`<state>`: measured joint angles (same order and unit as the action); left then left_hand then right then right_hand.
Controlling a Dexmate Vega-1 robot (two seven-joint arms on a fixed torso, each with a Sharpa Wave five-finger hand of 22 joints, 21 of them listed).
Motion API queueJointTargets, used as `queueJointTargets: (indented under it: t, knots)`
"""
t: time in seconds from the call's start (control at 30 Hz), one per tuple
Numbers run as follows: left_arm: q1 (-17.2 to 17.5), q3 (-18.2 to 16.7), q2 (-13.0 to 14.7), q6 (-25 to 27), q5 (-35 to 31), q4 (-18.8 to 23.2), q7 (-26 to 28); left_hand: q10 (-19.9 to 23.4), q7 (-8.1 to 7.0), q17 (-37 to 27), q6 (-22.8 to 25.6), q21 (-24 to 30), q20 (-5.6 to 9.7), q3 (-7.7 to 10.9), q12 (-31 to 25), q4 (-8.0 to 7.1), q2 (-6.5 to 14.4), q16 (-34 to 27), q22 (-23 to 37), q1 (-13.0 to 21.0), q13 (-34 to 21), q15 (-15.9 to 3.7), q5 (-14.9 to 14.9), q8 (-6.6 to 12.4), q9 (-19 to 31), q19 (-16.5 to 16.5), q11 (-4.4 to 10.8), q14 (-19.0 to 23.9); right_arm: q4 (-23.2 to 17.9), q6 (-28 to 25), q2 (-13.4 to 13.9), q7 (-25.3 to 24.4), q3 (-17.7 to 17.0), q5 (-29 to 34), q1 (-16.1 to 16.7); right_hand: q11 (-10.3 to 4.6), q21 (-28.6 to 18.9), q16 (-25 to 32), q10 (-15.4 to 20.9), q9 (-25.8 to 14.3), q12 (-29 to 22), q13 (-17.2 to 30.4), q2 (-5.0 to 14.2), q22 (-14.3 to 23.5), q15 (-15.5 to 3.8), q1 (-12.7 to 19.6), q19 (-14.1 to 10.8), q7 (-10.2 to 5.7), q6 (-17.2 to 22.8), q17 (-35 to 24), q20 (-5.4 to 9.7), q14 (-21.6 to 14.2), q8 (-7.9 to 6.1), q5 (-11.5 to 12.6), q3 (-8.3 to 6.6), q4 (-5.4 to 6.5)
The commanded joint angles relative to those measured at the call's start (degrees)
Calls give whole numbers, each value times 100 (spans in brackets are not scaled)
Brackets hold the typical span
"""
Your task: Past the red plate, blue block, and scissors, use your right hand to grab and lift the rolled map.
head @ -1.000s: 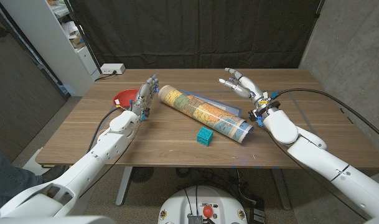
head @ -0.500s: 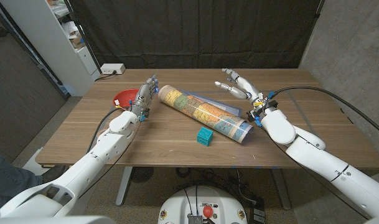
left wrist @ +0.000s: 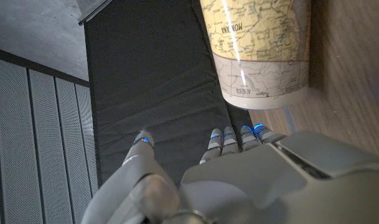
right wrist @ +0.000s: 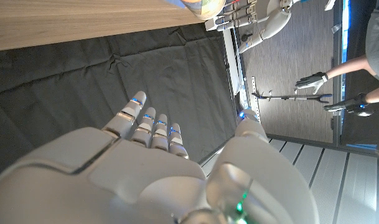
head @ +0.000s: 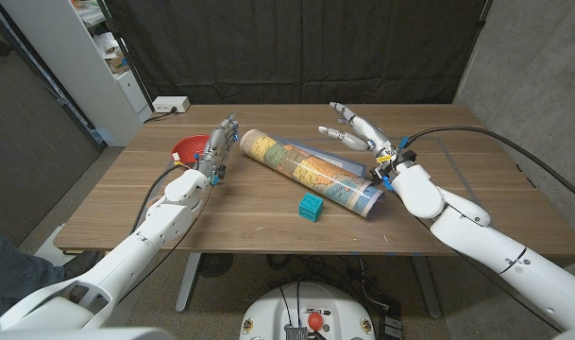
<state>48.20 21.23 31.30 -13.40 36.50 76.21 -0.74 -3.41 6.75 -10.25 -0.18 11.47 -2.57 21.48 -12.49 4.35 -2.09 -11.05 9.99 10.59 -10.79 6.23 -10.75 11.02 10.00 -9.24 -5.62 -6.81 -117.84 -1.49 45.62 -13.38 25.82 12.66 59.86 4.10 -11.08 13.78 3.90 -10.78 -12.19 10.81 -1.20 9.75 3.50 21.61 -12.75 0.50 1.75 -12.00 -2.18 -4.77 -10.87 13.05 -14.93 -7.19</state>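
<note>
1. Your right hand (head: 361,133) is above the table (head: 476,203), past the far side of the rolled map (head: 306,171). Its fingers are spread apart and hold nothing. No contact with the map is visible.
2. The right wrist view shows the palm side of the same hand (right wrist: 145,168), fingers extended toward the black curtain (right wrist: 114,81).
3. The rolled map lies on the table on its side, diagonal, running from the far left toward the near right. Its near end is flattened and open, just beside your right wrist.
4. The blue block (head: 311,207) sits on the table on the near side of the map, close to it; contact cannot be confirmed.
5. The red plate (head: 187,148) lies at the table's left, behind your left hand (head: 221,146).
6. Your left hand is at the map's far left end, fingers extended and grasping nothing. In the left wrist view the map's end (left wrist: 257,50) is just beyond the fingertips (left wrist: 229,134); touching cannot be told.
7. A person's gloved hand (right wrist: 312,81) appears in the right wrist view, away from the table.
</note>
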Motion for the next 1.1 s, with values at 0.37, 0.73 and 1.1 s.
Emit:
queueJointTargets:
  t: [0.37, 0.73, 1.1]
  knots:
    - [28, -24, -27, -109, 41, -51, -43, 42, 49, -22, 32, -14, -29, 16, 12, 22, 56, 6, 35, 28, -23, 15, 3, 15, 31, -5, -26, 61, -849, -1507, 106, 345, 368, 942, -34, 39, -18, -9, 31, -20, 5, 28, -184, 6, 149, 2, -26, -10, 104, -16, -209, -12, -65, 35, 94, -23]
    - [29, -23, -22, -69, 50, -45, -28, 49, 49, -22, 50, -15, -53, 12, 13, 31, 62, 6, 35, 29, -23, 24, 3, 14, 30, -7, -25, 69, -992, -1954, 66, 472, 629, 1325, -170, 55, -10, -54, -50, -20, 46, 32, -243, 6, 190, 3, -24, -10, 74, -13, -265, 66, -51, 76, 123, -37]
    - [18, -24, -24, -83, 49, -65, -41, 49, 50, -23, 69, -14, -70, 8, 18, 40, 69, 5, 35, 31, -23, 24, 5, 13, 29, -8, -26, 79, -913, -2009, -6, 611, 892, 1592, -346, 57, -18, -67, -65, -20, 55, 34, -271, 6, 203, 27, -53, -6, 59, -10, -308, 73, -45, 112, 131, -53]
